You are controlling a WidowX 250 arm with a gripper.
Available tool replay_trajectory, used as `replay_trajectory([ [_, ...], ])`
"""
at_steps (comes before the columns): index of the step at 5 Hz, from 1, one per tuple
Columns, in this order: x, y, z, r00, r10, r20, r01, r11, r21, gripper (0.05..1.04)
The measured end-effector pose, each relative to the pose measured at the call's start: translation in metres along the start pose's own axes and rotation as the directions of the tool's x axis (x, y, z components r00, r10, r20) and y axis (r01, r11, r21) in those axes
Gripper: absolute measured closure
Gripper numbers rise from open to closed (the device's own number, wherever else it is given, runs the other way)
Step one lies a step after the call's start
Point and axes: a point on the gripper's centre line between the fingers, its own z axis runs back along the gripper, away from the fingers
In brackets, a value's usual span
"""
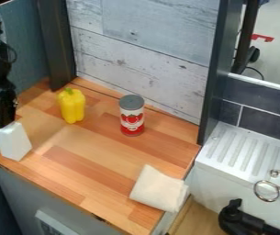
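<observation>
So nearest the camera there's a black curved fitting (232, 219) by the white sink (243, 149), then a folded cream cloth (158, 189) on the bench (75, 167). Over at the view's left, the white block (13, 142) sits directly below the end effector (6, 125); can't tell if it's open or closed. Behind that, a red-and-white can (132, 115), then a yellow pepper (72, 106).

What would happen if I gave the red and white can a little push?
The can is standing up and looks tall and narrow, so a push near its top might tip it. If it fell over, its round side would probably let it roll along the counter.
</observation>
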Motion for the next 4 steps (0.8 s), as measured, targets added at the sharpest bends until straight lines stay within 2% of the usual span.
replay_trajectory([
  [2,0.007,0.011,-0.016,0.999,0.031,-0.018,-0.032,0.998,-0.047,0.081],
  [3,0.012,0.014,-0.027,0.998,0.033,-0.045,-0.035,0.998,-0.054,0.133],
  [4,0.016,0.016,-0.025,0.999,0.033,-0.025,-0.034,0.998,-0.048,0.421],
])
